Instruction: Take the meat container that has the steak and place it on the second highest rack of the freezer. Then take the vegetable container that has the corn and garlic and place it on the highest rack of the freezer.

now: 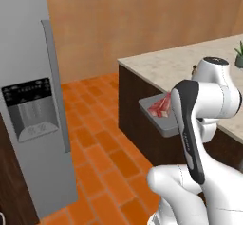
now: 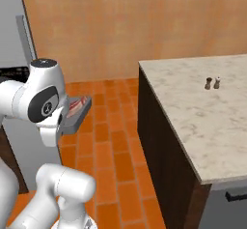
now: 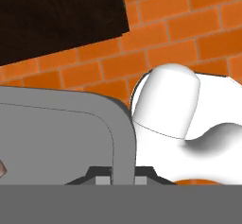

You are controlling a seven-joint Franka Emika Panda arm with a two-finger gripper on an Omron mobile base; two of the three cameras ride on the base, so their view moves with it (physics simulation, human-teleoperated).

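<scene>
The grey meat container (image 1: 159, 123) hangs in the air over the tiled floor, beside the island's dark side. In it lies the red, white-streaked steak (image 1: 161, 106). From the other side, the container (image 2: 78, 120) and steak (image 2: 76, 107) sit just right of my arm's wrist. In the hand view my gripper (image 3: 123, 176) is shut on the container's grey rim (image 3: 122, 138). The freezer (image 1: 33, 110) stands at the left, its grey door with the black dispenser panel facing me. Its racks are hidden. The vegetable container with the corn and garlic is out of view.
An island with a pale stone counter (image 2: 202, 117) and dark sides fills the right. Two small shakers (image 2: 212, 83) stand on it, and a green plant (image 1: 238, 55). Orange tiled floor (image 1: 99, 162) lies open between freezer and island.
</scene>
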